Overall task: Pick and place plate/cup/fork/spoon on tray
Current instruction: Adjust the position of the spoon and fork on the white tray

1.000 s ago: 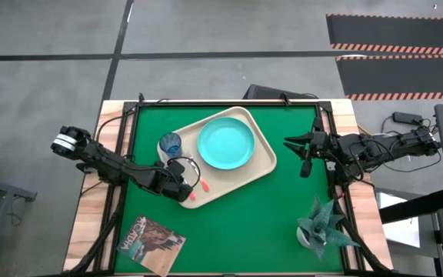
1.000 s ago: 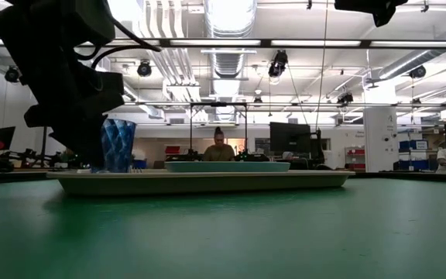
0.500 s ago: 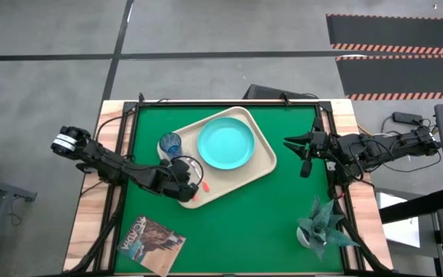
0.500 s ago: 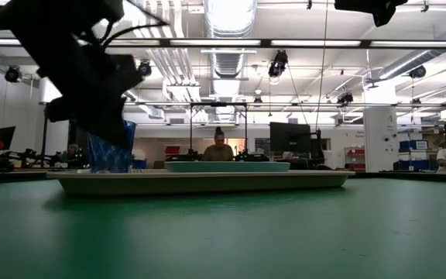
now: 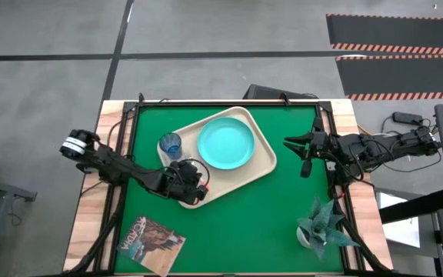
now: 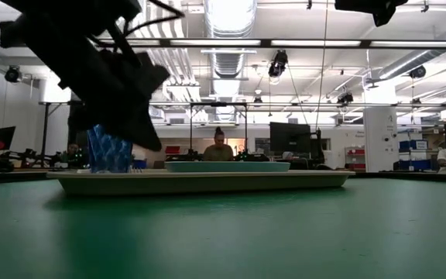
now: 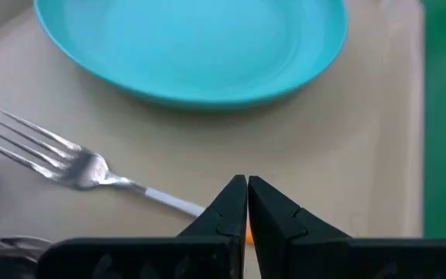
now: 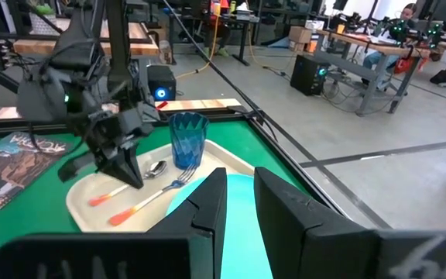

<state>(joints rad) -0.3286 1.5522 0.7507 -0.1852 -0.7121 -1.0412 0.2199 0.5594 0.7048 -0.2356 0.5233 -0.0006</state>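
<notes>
Movement since a second ago is confined to the left arm: the left gripper [image 5: 200, 187] has shifted slightly toward the tray's near corner and its shoulder end has slid inward, while the right arm has not moved. The left fingers [image 7: 231, 208] are pressed together, holding nothing, just above the fork [image 7: 84, 167], whose handle passes beneath their tips. Fork and spoon [image 8: 156, 168] lie side by side on the tray [image 5: 264, 165], beside the plate [image 5: 226, 143] and the upright cup [image 5: 171, 143]. The right gripper [image 5: 306, 158] hovers over the green desk [image 5: 268, 223], well apart from the tray, fingers slightly apart and empty.
</notes>
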